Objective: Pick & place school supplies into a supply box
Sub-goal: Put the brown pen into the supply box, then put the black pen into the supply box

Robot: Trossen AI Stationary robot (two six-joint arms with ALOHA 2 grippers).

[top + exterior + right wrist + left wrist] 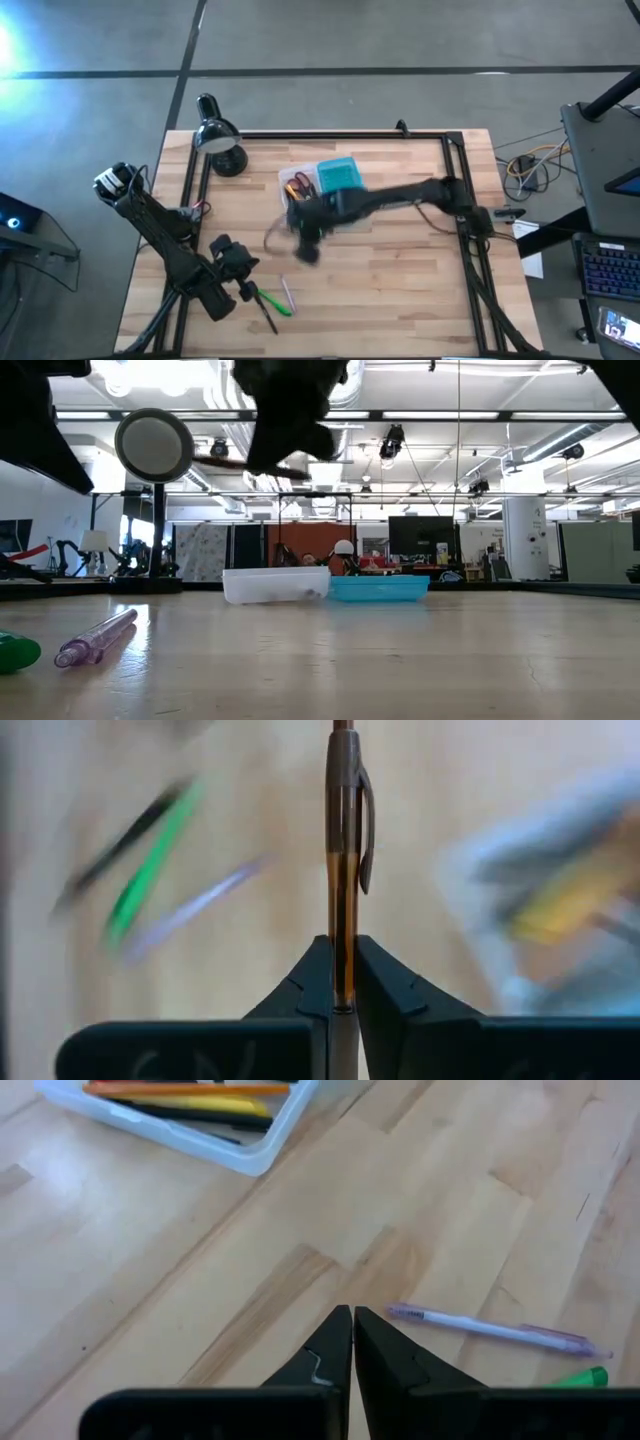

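Starting at the left, the left gripper [243, 262] waits low over the near-left part of the table [400, 290], its fingers [330, 1350] pressed together on nothing. Just beyond its tips and off to one side lie the items not yet collected: a pale purple pen [495, 1328], a bright green marker [275, 302] beside it, and a dark pencil [268, 320] beside the marker. This arm is the nearer one to those three.

Moving right, the right gripper [307, 232] hangs above the table's middle, lifted clear of the wood. Its fingers [318, 982] are clamped on a brown pen [345, 850], held crosswise to the gripper's own forward line, so that the pen juts out on both sides of the fingertips. In the low view the pen shows roughly level, well above the table.

The supply box [300, 180] sits just behind that gripper, toward the table's far edge, with its blue lid [340, 176] folded open alongside; yellow, orange and dark items already lie in the clear tray [200, 1135].

The coming move seems to turn on one relation: the tray lies close to the right gripper on its far side, so the held pen must be carried a short way back. Its long axis should line up with the tray's length before release, or it may bridge a wall.
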